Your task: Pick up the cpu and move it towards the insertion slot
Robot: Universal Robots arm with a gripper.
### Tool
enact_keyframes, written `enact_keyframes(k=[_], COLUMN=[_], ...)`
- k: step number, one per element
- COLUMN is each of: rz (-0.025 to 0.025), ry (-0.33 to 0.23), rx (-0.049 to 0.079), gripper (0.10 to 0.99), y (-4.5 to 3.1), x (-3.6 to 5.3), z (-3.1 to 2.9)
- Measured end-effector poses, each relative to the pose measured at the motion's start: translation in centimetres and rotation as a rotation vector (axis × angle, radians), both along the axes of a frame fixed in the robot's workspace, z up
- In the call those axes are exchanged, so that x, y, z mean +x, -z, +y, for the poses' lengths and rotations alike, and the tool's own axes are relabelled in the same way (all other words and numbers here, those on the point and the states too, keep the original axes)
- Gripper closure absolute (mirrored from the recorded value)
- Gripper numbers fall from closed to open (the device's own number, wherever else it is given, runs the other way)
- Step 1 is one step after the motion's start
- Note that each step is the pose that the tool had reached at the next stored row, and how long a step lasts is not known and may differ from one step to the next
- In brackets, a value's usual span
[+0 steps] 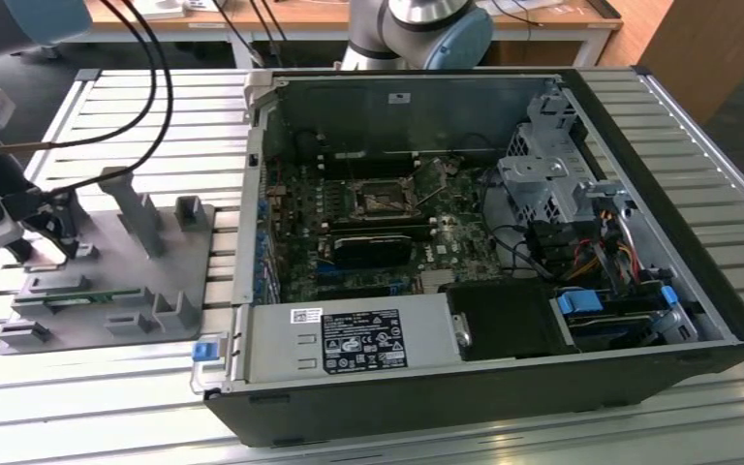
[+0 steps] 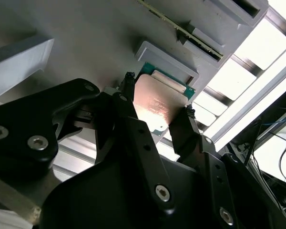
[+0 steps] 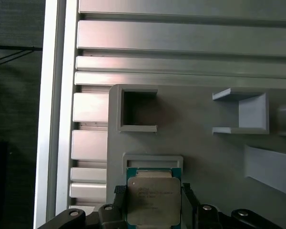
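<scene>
I am looking past the gripper (image 2: 157, 95), whose black fingers (image 2: 133, 125) are sitting closest to the lens in both wrist views. They are pressing against two opposite edges of the cpu (image 3: 152, 202), so I am reading them as clamped on it. The chip's silvery lid is carrying several lines of small dark print in the first wrist view, and its green rim is showing at the edge nearest the grey holder pocket (image 3: 152, 158). That pocket is standing on the grey fixture plate (image 1: 152, 281), which is lying on the slatted aluminium table (image 1: 113, 116) at the exterior view's left. A green memory stick (image 1: 81, 298) is resting in another cradle on the same plate. The insertion slot (image 1: 382, 199) is sitting well apart from the chip, on the motherboard inside the open computer case (image 1: 682, 232) towards the exterior view's right. The power supply (image 1: 282, 344) at the case's near edge is wearing a black-and-white label (image 1: 361, 341), with a smaller white sticker (image 1: 307, 315) just beside it.
</scene>
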State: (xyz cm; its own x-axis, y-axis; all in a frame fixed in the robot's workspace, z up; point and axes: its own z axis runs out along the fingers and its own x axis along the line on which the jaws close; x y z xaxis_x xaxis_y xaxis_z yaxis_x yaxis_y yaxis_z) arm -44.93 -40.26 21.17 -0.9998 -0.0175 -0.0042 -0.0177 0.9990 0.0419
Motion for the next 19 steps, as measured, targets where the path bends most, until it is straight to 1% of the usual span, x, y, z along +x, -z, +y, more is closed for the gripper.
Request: enact_keyframes(k=[6, 19], rz=[0.0, 0.0001], ry=[0.0, 0.0], rx=[0.0, 0.0], gripper=[0.545, 0.545], y=[-0.54, -2.08], x=[0.0, 0.0], z=[0.0, 0.0])
